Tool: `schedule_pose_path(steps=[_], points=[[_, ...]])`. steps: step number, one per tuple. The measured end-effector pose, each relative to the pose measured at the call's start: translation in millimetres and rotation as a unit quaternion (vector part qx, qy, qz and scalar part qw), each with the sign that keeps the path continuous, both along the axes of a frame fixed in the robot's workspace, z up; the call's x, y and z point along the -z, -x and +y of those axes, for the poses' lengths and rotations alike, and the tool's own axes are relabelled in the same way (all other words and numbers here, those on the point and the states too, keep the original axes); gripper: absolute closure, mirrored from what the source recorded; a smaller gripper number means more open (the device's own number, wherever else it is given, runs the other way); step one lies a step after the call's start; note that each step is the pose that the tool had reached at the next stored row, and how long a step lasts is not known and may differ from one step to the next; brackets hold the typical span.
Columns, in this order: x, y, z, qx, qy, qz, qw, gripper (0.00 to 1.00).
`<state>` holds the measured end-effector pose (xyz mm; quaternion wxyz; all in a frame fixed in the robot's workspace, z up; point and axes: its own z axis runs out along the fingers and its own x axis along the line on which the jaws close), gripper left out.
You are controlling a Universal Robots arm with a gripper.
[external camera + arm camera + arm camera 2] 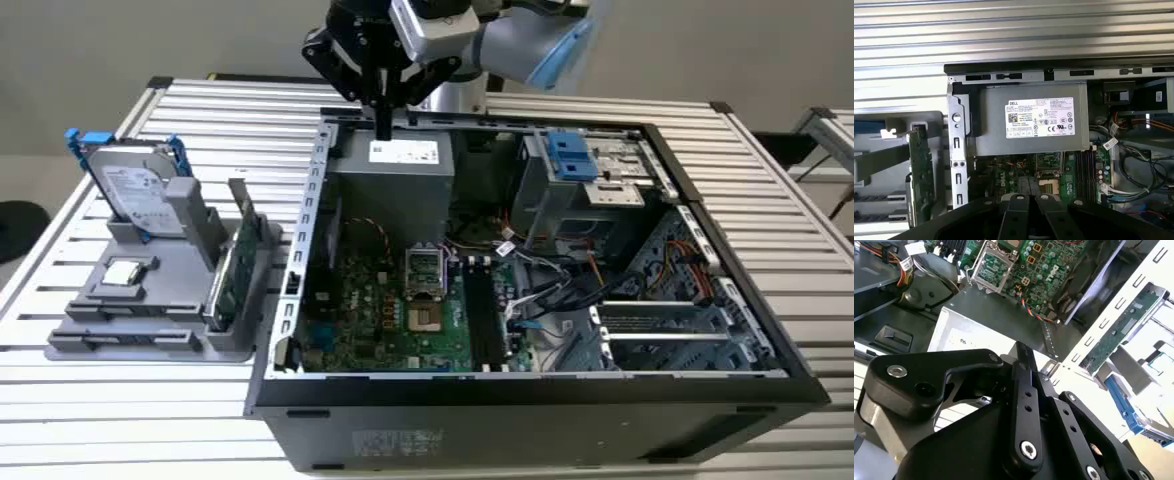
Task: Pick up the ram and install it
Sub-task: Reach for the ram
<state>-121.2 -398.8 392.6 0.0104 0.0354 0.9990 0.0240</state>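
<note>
Slatted table [120, 420] | one open case [534, 440] | one ram [1114, 337] in rack [134, 335] | one claw [383, 128] seemingly together, empty

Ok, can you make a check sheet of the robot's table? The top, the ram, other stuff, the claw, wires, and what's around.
Surface: slatted metal table carrying an open computer case and a grey holder.
Job's things: the ram stands on edge in the holder, outside the case, not yet installed.
Clutter: hard drive with blue rails and a small square chip, both in the holder.
Grippers: gripper shut with nothing in it, hanging above the power supply, apart from the ram.
Cables: loose wires bunched inside the case beside the motherboard.
Surroundings: plain wall; another slatted rack at the exterior view's right.
</note>
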Motion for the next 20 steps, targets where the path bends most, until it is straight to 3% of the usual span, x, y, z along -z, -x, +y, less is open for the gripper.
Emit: schedule_pose_path(steps=[20], points=[[-0.7, 0.1, 0.0, 0.0, 0.0, 0.0001, 1.0, 1.0]])
